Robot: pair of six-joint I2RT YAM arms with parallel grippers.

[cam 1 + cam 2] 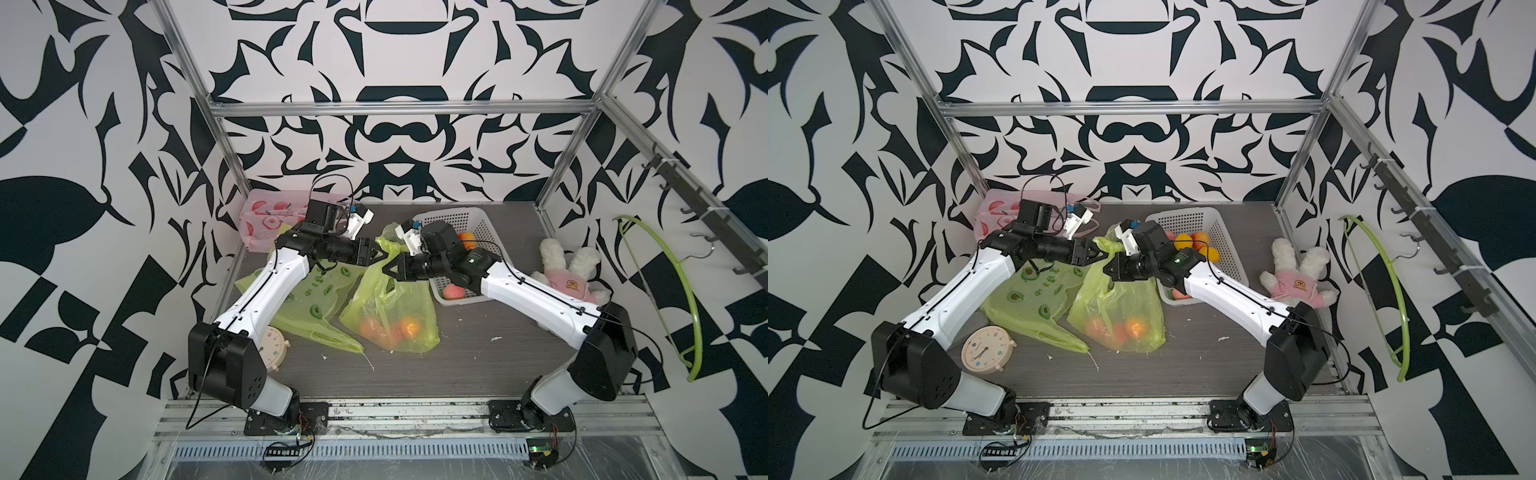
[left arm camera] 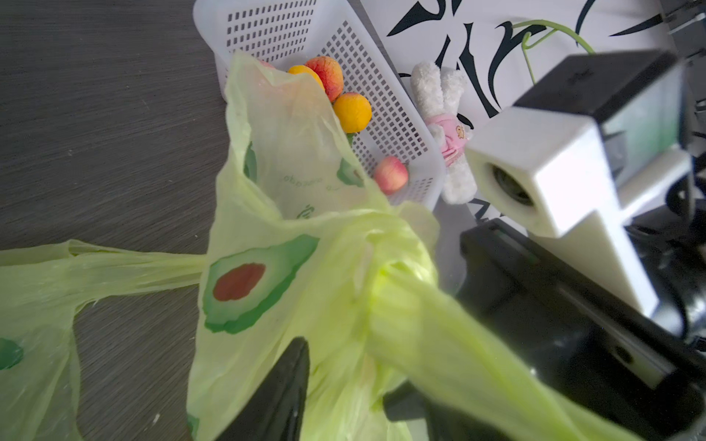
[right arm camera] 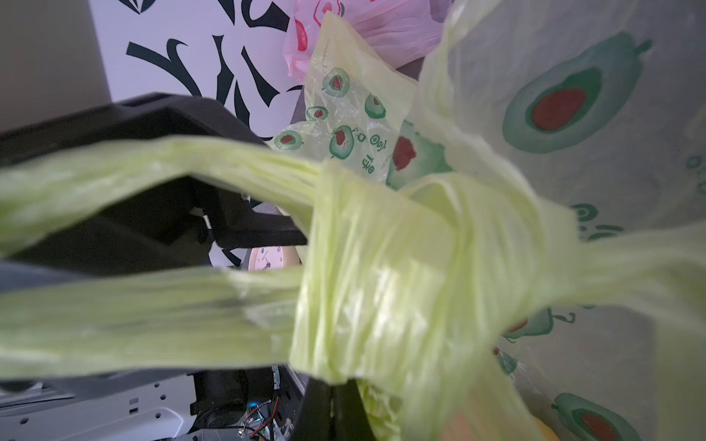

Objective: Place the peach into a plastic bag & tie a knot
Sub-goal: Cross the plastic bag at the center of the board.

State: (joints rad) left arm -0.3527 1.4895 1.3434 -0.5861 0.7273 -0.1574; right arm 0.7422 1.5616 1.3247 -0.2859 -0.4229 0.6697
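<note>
A yellow-green plastic bag (image 1: 390,307) with avocado prints lies mid-table in both top views. Orange and peach-coloured fruit (image 1: 376,328) shows through its bottom; I cannot tell which piece is the peach. The bag's handles are twisted into a knot (image 3: 382,267), also seen in the left wrist view as a bunched knot (image 2: 386,244). My right gripper (image 3: 332,412) is shut on a plastic strand beside the knot. My left gripper (image 2: 344,397) faces it from the other side, its jaws apart with loose bag plastic between them. Both grippers meet above the bag's neck (image 1: 1102,259).
A white perforated basket (image 1: 457,220) at the back right holds more fruit (image 2: 390,175). A second green bag (image 1: 307,299) lies flat under my left arm, with a pink bag (image 1: 270,220) behind it. A clock (image 1: 984,348), a plush rabbit (image 1: 569,274) and a green hanger (image 1: 681,291) sit at the sides.
</note>
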